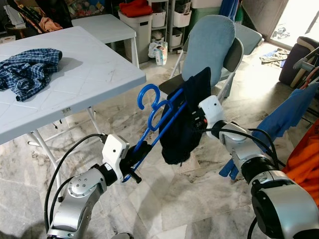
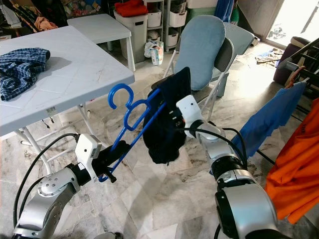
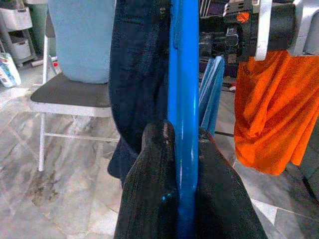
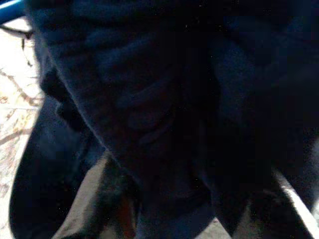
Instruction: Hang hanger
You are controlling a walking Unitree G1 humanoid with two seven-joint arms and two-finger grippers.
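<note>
Around you is a cluttered room with a pale marble floor. A white desk on your left carries a crumpled plaid shirt, a grey chair with a light blue cushion stands ahead, and blue and orange clothes hang on your right.

Your two arms reach forward and meet over the floor, the left one low, the right one higher.

Between them is one blue hanger, held in the air. Its long axis slants from low near you up and away, and the hook curls at the upper left. A dark blue garment drapes over the far end.

Your left hand is clamped on the hanger's lower end, fingers pressed to either side of the bar. Your right hand is buried in the garment; you cannot tell how its fingers stand.
</note>
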